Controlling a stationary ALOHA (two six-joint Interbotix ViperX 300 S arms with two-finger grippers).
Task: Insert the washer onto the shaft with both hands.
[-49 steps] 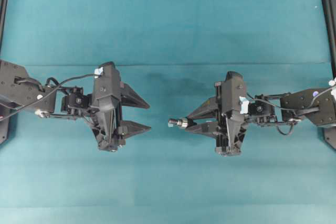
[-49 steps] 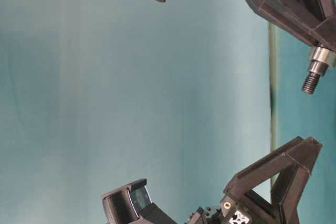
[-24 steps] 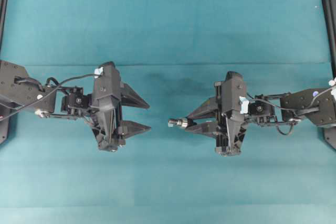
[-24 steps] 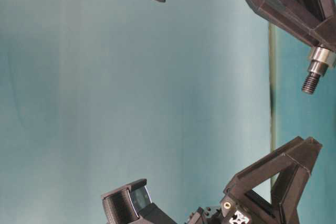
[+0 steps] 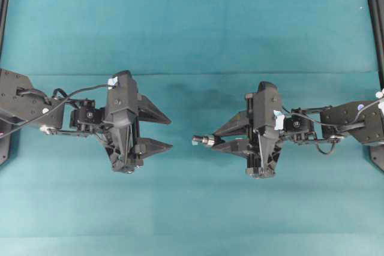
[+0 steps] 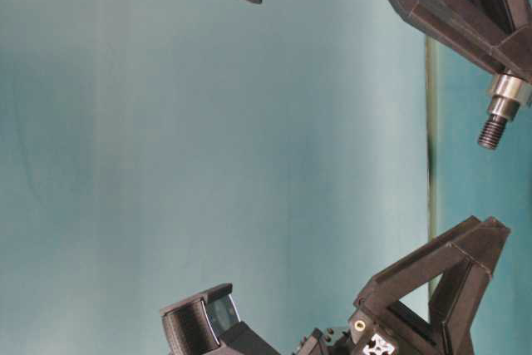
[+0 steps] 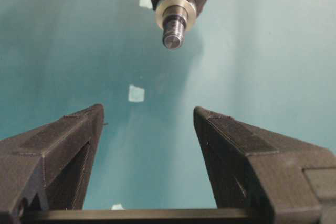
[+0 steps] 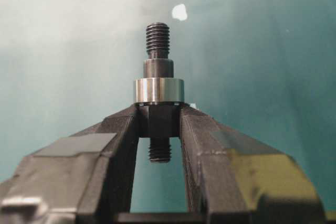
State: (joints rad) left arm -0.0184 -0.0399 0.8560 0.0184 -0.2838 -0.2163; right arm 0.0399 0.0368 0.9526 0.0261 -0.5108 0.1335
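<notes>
Right hand (image 8: 159, 124), black with long pointed triangular fingers, is clamped tight on the short dark grey metal shaft (image 8: 158, 66) with its stepped diameters. In the right wrist view the fingertips (image 8: 123, 124) pinch the shaft's dark body from both sides just under the bright silvery-grey ring, the washer (image 8: 158, 90), which sits around the shaft and touches the fingertips' upper edge. A narrower dark step and a threaded end stand out beyond the ring, and a second threaded stub shows between the fingers below the grip.

Seen from overhead, the shaft (image 5: 203, 141) pokes out level from the right hand (image 5: 211, 141) toward the left side, with its free threaded tip held above the teal worktop (image 5: 192, 28) in the gap between the two hands.

Left hand (image 5: 171, 133), the same black lattice-bodied kind with a white tape tag, stands wide open and holds nothing. Its two fingers (image 7: 63, 145) are spread well apart in the left wrist view, and the shaft (image 7: 174, 22) with the washer (image 7: 176, 9) faces it end-on, near but not touching.

Pale square tape bits (image 7: 136, 93) lie on the worktop (image 7: 273, 51) beneath.

From table level the threaded shaft end (image 6: 492, 132) hangs free past the right hand's fingers (image 6: 474, 22).
</notes>
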